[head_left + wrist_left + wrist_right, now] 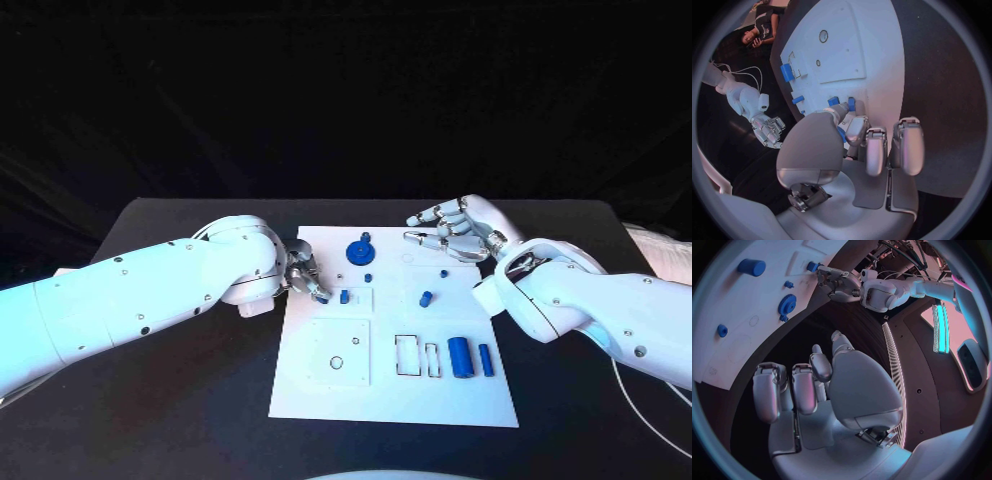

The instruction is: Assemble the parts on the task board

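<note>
The white task board (pixel 325 400) lies mid-table. On it are a blue gear (pixel 361 250), a small blue peg (pixel 345 296), a tiny blue piece (pixel 368 277), another peg (pixel 427 298), a blue cylinder (pixel 460 357) and a slim blue bar (pixel 486 360). My left hand (pixel 307 278) is low over the board's left side. Its thumb and one finger come together right at the small peg (pixel 833 101); the fingertips hide whether they grip it. My right hand (pixel 459 230) hovers over the board's far right corner, fingers apart, holding nothing. The right wrist view shows the gear (pixel 787 303) and my left hand (pixel 839 284).
A raised square plate (pixel 336 352) with a round hole and several slot outlines (pixel 418 356) sit on the board's near half. Black table surrounds the board. A white object (pixel 663 250) lies at the table's right edge.
</note>
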{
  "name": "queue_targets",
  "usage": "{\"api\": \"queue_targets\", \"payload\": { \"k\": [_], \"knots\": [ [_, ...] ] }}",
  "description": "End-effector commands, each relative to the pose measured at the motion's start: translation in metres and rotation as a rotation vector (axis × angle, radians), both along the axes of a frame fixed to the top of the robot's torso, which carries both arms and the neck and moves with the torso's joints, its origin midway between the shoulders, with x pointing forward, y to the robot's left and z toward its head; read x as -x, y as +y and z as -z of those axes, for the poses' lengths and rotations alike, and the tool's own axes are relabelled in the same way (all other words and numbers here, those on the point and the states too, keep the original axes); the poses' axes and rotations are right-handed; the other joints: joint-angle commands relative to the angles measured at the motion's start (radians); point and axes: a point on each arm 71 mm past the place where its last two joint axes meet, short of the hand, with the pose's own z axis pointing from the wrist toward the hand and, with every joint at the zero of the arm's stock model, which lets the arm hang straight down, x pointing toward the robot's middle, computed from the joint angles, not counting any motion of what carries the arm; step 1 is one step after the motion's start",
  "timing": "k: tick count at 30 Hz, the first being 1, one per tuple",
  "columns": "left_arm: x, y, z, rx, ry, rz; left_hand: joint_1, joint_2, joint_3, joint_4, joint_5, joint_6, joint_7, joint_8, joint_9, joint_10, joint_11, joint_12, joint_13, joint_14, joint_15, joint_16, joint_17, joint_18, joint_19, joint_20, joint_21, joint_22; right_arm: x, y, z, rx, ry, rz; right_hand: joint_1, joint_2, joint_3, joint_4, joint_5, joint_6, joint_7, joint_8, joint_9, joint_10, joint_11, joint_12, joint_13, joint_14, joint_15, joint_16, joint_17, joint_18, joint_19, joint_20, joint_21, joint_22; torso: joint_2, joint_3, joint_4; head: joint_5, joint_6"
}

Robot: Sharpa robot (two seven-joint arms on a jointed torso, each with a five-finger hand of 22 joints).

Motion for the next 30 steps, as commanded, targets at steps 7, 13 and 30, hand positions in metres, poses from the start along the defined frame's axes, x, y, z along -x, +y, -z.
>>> {"api": "queue_targets", "payload": {
  "k": [7, 13, 30],
  "knots": [
    [0.0018, -0.0034, 0.0129, -0.043, 0.068, 0.014, -0.030, -0.003, 0.111, -0.083, -0.003, 0.009, -0.017, 0.014, 0.009, 0.004, -0.005, 0.001, 0.004, 0.105, -0.003, 0.003, 0.263, -0.009, 0.038, -0.006, 0.003, 0.167, 0.0008, 0.0014, 0.0004, 0.002, 0.002, -0.014, -0.008, 0.004, -0.004, 0.000, 0.003, 0.000, 0.000, 0.000, 0.002, 0.002, -0.008, 0.003, -0.001, 0.051, -0.009, -0.003, 0.007, 0.010, -0.006, 0.001, -0.006, 0.080, 0.001, 0.0001, -0.0013, 0.000, -0.003],
    [0.0021, -0.0053, 0.0163, -0.067, 0.097, 0.031, -0.082, -0.016, 0.101, -0.064, -0.005, 0.021, -0.024, 0.027, 0.019, 0.007, -0.010, 0.003, 0.005, 0.105, -0.007, 0.003, 0.263, -0.009, 0.039, -0.009, 0.003, 0.168, 0.0012, 0.0014, 0.0003, 0.002, 0.004, -0.015, -0.008, 0.004, -0.004, 0.000, 0.003, 0.000, 0.000, 0.000, 0.002, 0.002, -0.008, 0.003, -0.001, 0.051, -0.009, -0.003, 0.007, 0.010, -0.006, 0.001, -0.006, 0.080, 0.001, 0.0002, -0.0021, -0.004, -0.005],
    [-0.0018, -0.0029, 0.0188, -0.098, 0.099, 0.017, -0.194, -0.038, 0.046, -0.020, -0.007, 0.050, -0.038, 0.049, 0.034, 0.014, -0.021, 0.011, 0.009, 0.105, -0.016, 0.003, 0.263, -0.012, 0.045, -0.017, 0.010, 0.178, 0.0019, 0.0022, 0.0002, 0.001, 0.006, -0.018, -0.009, 0.005, -0.005, 0.000, 0.004, 0.000, 0.000, 0.000, 0.002, 0.002, -0.008, 0.003, -0.001, 0.051, -0.009, -0.003, 0.007, 0.010, -0.006, 0.001, -0.006, 0.080, 0.000, 0.0002, -0.0004, -0.006, -0.005]
  ]
}}
